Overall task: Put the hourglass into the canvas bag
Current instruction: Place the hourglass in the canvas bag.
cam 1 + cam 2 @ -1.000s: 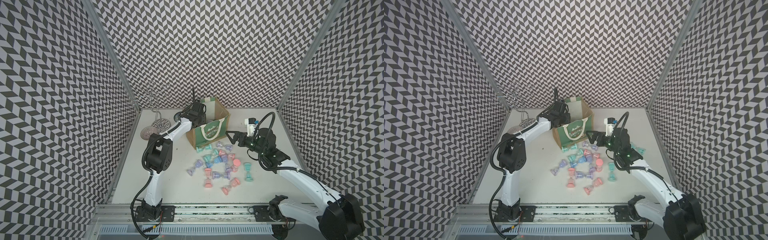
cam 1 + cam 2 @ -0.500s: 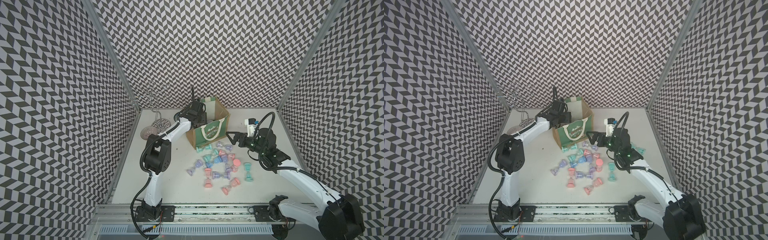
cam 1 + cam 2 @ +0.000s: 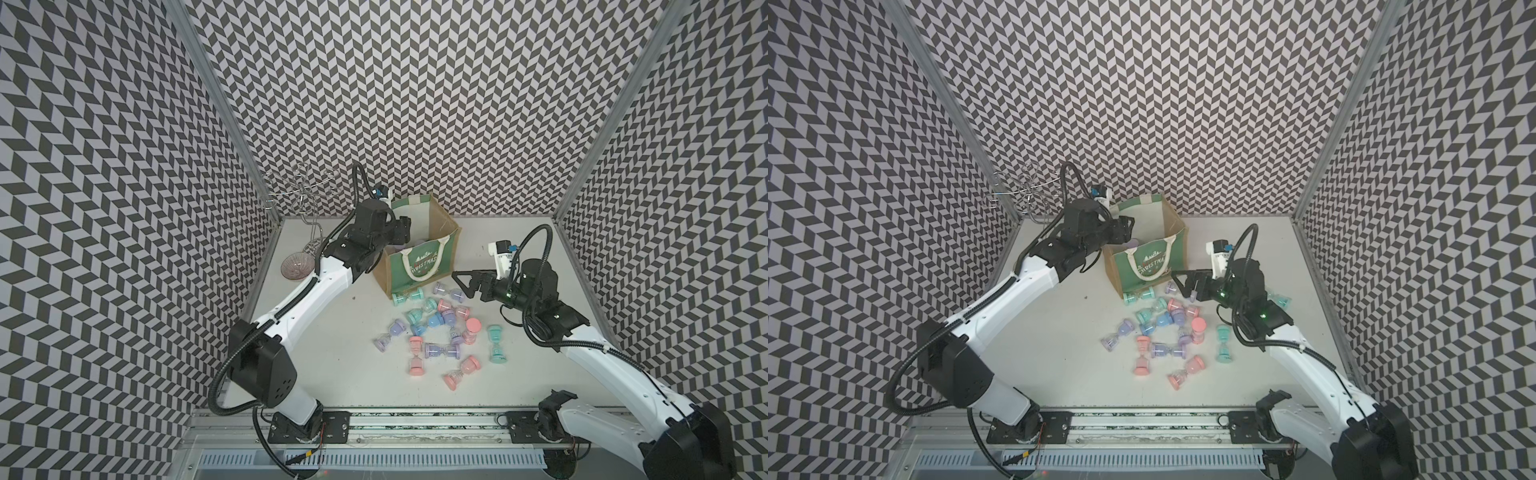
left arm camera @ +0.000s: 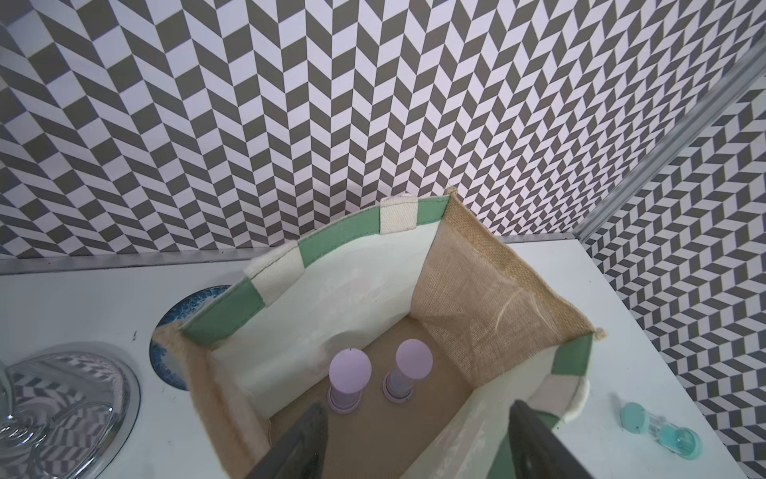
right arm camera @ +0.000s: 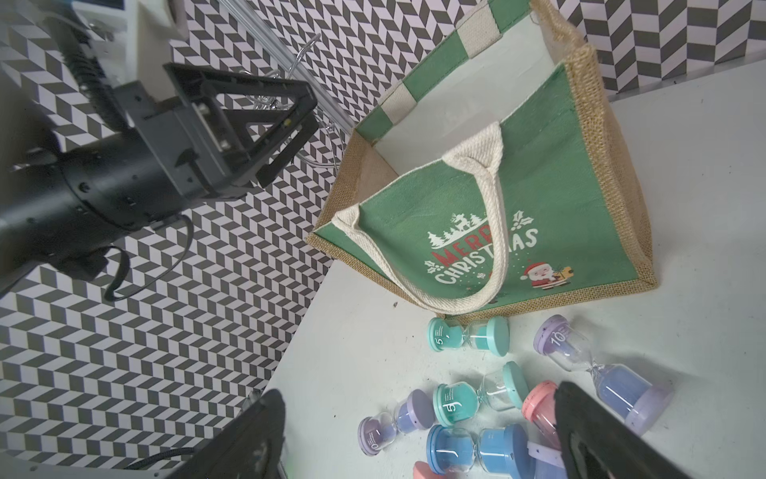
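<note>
Left gripper (image 4: pixel 418 404) is hovering over the mouth of the canvas bag (image 3: pixel 419 262), jaws standing apart with nothing between them. Right gripper (image 3: pixel 457 276) is hanging just right of the bag in both top views, jaws spread wide and empty, pointing at the bag's green front. Bag is sitting upright at upper centre of the frame, mouth open. Two lilac hourglasses (image 4: pixel 350 373) are standing side by side on the bag floor, under the left jaws. The loose hourglasses (image 3: pixel 434 320) are lying scattered on the bench (image 3: pixel 332 353) at centre frame, just in front of the bag, several touching. A teal hourglass (image 5: pixel 468 334) is lying against the bag's bottom edge.

Handling, judging by looks: light and rigid, with smooth bulbs that are probably slippery and a thin waist that looks breakable. Lying ones are likely rolling if nudged. Best hold seems to be across one end cap or the bulb beside it, not squeezing the waist.

Look: small timers with a clear double bulb, a pinched waist, coloured sand and matching flat round caps. They come in pink, teal, blue and lilac, with numbers printed on some.
</note>
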